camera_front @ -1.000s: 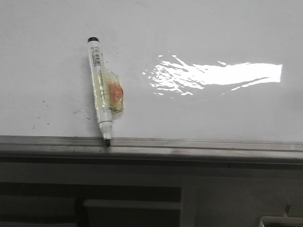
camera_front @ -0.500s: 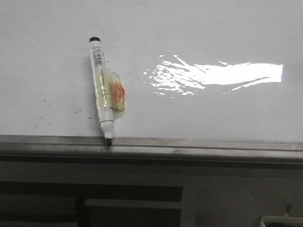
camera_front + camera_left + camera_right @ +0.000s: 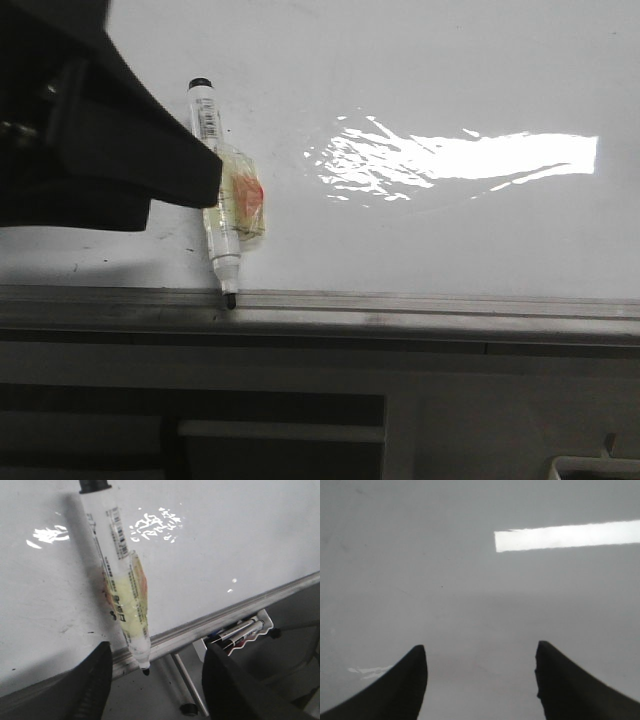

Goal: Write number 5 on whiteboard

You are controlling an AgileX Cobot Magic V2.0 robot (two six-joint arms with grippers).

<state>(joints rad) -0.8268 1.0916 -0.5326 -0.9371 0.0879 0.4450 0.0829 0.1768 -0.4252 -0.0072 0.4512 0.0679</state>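
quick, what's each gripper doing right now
Left gripper: open, fingers either side of the marker, not gripping it.
Right gripper: open, holding nothing, over the whiteboard.

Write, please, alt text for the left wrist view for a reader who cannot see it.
A white marker with yellow tape lies on the whiteboard, its black tip over the grey edge rail. The open left gripper frames the tip without touching it; no number 5 is drawn.

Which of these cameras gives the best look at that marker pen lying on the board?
The left wrist view: the marker fills the picture, with barcode, yellowish tape and dark tip clear between the open left gripper. The front view shows it smaller, partly hidden by the left arm. The right wrist view shows only bare whiteboard.
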